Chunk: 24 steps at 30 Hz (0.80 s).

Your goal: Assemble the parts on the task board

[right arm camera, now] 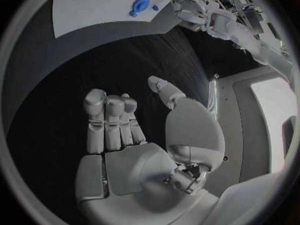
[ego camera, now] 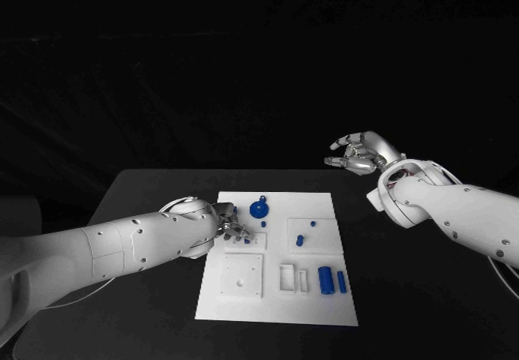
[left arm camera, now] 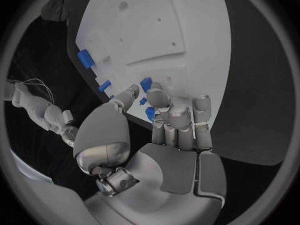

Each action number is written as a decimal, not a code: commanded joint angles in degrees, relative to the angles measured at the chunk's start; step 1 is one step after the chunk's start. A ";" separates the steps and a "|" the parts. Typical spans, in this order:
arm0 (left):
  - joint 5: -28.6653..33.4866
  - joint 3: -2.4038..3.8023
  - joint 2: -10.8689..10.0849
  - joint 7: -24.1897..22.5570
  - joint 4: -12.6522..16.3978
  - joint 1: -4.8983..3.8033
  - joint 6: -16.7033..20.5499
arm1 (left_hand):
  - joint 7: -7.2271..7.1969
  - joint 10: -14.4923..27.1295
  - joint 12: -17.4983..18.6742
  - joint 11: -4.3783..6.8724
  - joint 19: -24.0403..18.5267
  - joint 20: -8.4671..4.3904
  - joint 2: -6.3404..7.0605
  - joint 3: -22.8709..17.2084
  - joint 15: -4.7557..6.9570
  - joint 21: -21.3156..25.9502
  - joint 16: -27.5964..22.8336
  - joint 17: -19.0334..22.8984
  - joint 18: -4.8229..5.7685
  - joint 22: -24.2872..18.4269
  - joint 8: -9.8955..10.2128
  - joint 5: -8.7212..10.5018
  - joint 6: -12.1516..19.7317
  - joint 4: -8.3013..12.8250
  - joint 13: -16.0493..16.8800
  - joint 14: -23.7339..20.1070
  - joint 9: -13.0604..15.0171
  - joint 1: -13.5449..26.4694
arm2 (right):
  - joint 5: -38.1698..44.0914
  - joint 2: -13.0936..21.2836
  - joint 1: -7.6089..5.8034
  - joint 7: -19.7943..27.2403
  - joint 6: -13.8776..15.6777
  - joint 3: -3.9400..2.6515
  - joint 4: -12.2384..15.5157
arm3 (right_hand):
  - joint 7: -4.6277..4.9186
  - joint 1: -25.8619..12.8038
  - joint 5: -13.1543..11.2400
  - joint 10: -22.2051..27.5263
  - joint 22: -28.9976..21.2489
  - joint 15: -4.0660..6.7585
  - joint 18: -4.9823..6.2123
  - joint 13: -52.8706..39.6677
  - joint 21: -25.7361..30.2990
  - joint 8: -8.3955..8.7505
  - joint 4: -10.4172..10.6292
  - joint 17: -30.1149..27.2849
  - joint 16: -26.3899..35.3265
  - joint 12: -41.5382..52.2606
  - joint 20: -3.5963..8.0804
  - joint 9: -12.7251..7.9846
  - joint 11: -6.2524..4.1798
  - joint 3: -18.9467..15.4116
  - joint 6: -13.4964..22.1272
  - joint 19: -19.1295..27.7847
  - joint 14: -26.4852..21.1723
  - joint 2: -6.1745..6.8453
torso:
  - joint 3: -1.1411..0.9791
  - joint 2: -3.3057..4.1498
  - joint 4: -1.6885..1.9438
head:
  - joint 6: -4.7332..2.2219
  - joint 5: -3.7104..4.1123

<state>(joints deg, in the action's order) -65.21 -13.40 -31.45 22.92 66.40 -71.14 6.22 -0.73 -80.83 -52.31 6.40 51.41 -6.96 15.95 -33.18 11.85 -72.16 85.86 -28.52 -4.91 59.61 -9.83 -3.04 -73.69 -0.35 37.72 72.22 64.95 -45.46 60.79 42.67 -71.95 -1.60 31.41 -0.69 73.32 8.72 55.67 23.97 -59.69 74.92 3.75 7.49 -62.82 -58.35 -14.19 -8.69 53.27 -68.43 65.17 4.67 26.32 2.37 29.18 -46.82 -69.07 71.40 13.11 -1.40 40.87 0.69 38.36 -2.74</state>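
Observation:
The white task board (ego camera: 276, 300) lies in the middle of the black table. My left hand (ego camera: 225, 227) is down on the board's left edge, fingers bent over a small raised block. In the left wrist view its thumb and fingertips (left arm camera: 164, 101) close round a small blue part (left arm camera: 150, 113), with another blue piece (left arm camera: 145, 84) just past them. A round blue part (ego camera: 259, 208) sits beside this hand. My right hand (ego camera: 359, 154) hangs raised beyond the table's far right corner, fingers loosely bent and holding nothing; its palm (right arm camera: 134, 160) shows bare.
Two small blue pegs (ego camera: 313, 223) (ego camera: 300, 240) stand in a square plate right of centre. Two blue cylinders (ego camera: 325, 281) (ego camera: 342, 281) lie near the board's front right beside a white slotted block (ego camera: 288, 276). A white square plate (ego camera: 244, 274) sits front left.

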 commanded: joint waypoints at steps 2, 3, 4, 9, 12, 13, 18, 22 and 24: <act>0.77 0.10 -0.27 0.11 0.41 -0.02 1.39 | 0.29 0.17 0.20 -0.15 -0.40 -7.78 0.16 1.18 0.28 0.33 -0.03 -0.12 -0.85 0.10 -0.34 0.22 0.20 -0.67 0.08 -0.69 0.13 1.07 | 0.37 0.05 0.03 0.53 -0.49 -0.03 -0.01 | 0.31 -0.55 0.24 0.57 0.25 0.13 7.51 0.07 0.29 -0.14 0.13 -0.02 0.40 0.26 0.16 -0.07 0.11 -0.14 -0.29 -0.23 0.26 -0.12 | 0.01 -0.02 0.02 | -0.06 0.02; 1.26 0.13 -0.34 0.08 0.44 -0.03 1.53 | 0.29 0.21 0.21 -0.14 -0.49 -7.79 0.28 1.63 0.30 0.36 -0.02 -0.13 -0.89 0.11 -0.33 0.22 0.24 -0.99 0.09 -0.75 0.16 1.51 | 0.37 0.06 0.04 0.54 -0.47 -0.03 -0.02 | 0.31 -0.56 0.24 0.57 0.26 0.13 7.51 0.07 0.29 -0.14 0.14 -0.02 0.40 0.26 0.16 -0.07 0.11 -0.14 -0.28 -0.23 0.26 -0.12 | 0.01 -0.02 0.02 | -0.06 0.02; 1.64 0.15 -0.37 0.04 0.45 -0.04 1.56 | 0.27 0.25 0.22 -0.13 -0.62 -7.81 0.31 2.28 0.31 0.41 -0.01 -0.15 -0.94 0.12 -0.32 0.22 0.29 -1.27 0.10 -0.82 0.21 2.04 | 0.37 0.06 0.04 0.54 -0.47 -0.03 -0.03 | 0.31 -0.56 0.25 0.57 0.26 0.13 7.51 0.08 0.29 -0.14 0.14 -0.02 0.40 0.27 0.16 -0.07 0.11 -0.14 -0.28 -0.23 0.26 -0.12 | 0.00 -0.02 0.02 | -0.06 0.02; 3.98 0.42 -0.66 -0.32 0.63 -0.05 1.67 | 0.11 0.50 0.29 0.05 -1.35 -7.99 0.50 5.99 0.52 0.82 0.03 -0.26 -1.37 0.12 -0.22 0.18 0.54 -3.22 0.21 -1.23 0.42 5.51 | 0.37 0.07 0.08 0.56 -0.47 -0.03 -0.06 | 0.32 -0.58 0.26 0.58 0.26 0.13 7.51 0.09 0.30 -0.14 0.16 -0.02 0.40 0.27 0.16 -0.07 0.11 -0.15 -0.28 -0.23 0.26 -0.12 | 0.02 0.00 0.00 | -0.12 0.16; 5.14 0.69 -1.11 -0.57 0.89 -0.05 1.82 | 0.03 0.59 0.33 0.16 -1.52 -8.11 0.47 6.99 0.64 0.97 0.01 -0.29 -1.61 0.10 -0.16 0.18 0.64 -4.36 0.25 -1.35 0.49 6.47 | 0.37 0.10 0.10 0.57 -0.45 -0.03 -0.11 | 0.32 -0.59 0.27 0.58 0.26 0.13 7.51 0.09 0.30 -0.13 0.17 -0.02 0.40 0.27 0.16 -0.07 0.11 -0.14 -0.27 -0.23 0.26 -0.12 | 0.03 0.02 0.01 | -0.13 0.20; 5.78 1.40 -1.23 -0.82 0.87 -0.05 1.95 | 0.00 0.62 0.36 0.21 -1.54 -8.18 0.36 7.17 0.70 1.00 -0.01 -0.29 -1.73 0.11 -0.12 0.18 0.69 -4.84 0.25 -1.39 0.52 6.50 | 0.37 0.10 0.10 0.58 -0.45 -0.03 -0.11 | 0.32 -0.59 0.27 0.58 0.26 0.13 7.51 0.10 0.31 -0.13 0.17 -0.02 0.40 0.28 0.16 -0.08 0.12 -0.14 -0.26 -0.23 0.26 -0.12 | 0.03 0.01 0.03 | -0.15 0.21; 10.00 3.76 -2.41 -2.55 1.45 -0.08 1.65 | 0.25 1.24 0.98 0.09 -1.79 -8.21 -0.59 7.92 0.65 1.06 -0.62 -0.05 -1.89 0.19 0.47 0.18 1.69 -5.07 0.04 -1.94 0.46 4.49 | 0.37 0.13 0.12 0.58 -0.43 -0.03 -0.12 | 0.32 -0.60 0.29 0.58 0.27 0.13 7.51 0.11 0.31 -0.13 0.19 -0.02 0.40 0.28 0.16 -0.08 0.12 -0.14 -0.26 -0.23 0.26 -0.13 | 0.00 0.00 0.07 | -0.39 0.28; 10.71 5.71 -3.15 -3.19 0.92 -0.72 -0.17 | 1.52 5.29 4.28 -1.05 -4.41 -7.32 -2.81 10.35 -0.78 3.05 -4.20 1.45 -1.10 -0.43 2.77 0.02 6.00 -3.59 -1.34 -5.23 -0.22 1.50 | 0.37 0.16 0.13 0.59 -0.43 -0.03 -0.51 | 0.32 -0.60 0.29 0.58 0.27 0.13 7.51 0.11 0.31 -0.12 0.19 -0.02 0.40 0.29 0.16 -0.08 0.12 -0.14 -0.25 -0.23 0.26 -0.13 | 0.07 0.02 0.05 | -0.63 0.32; 11.82 5.77 -3.13 -3.10 0.06 -1.43 -1.12 | 1.95 6.20 4.96 -1.52 -5.01 -7.11 -2.69 10.65 -1.09 3.56 -4.96 1.77 -0.89 -0.61 3.68 -0.05 7.65 -3.32 -1.61 -5.98 -0.70 1.02 | 0.37 0.13 0.13 0.59 -0.43 -0.03 -0.62 | 0.32 -0.60 0.29 0.58 0.27 0.13 7.51 0.11 0.31 -0.12 0.19 -0.02 0.40 0.29 0.16 -0.08 0.12 -0.14 -0.25 -0.23 0.26 -0.13 | 0.09 0.03 0.08 | -0.66 0.31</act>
<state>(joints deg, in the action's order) -56.91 -7.72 -34.56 21.43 66.81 -72.22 6.98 1.20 -74.53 -47.29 4.84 46.37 -5.56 13.45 -22.62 10.74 -68.55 80.87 -26.74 -5.80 58.99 -5.99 -3.05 -65.95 -3.54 36.09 66.05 64.14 -44.22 60.79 42.80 -71.86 -1.56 31.41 -0.70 72.74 8.72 55.67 23.97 -59.66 74.91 3.75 7.49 -62.77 -58.35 -14.19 -8.69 53.27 -68.23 65.17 4.67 26.33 2.34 29.18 -46.82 -69.07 71.40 13.11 -1.36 40.87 0.74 37.78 -2.42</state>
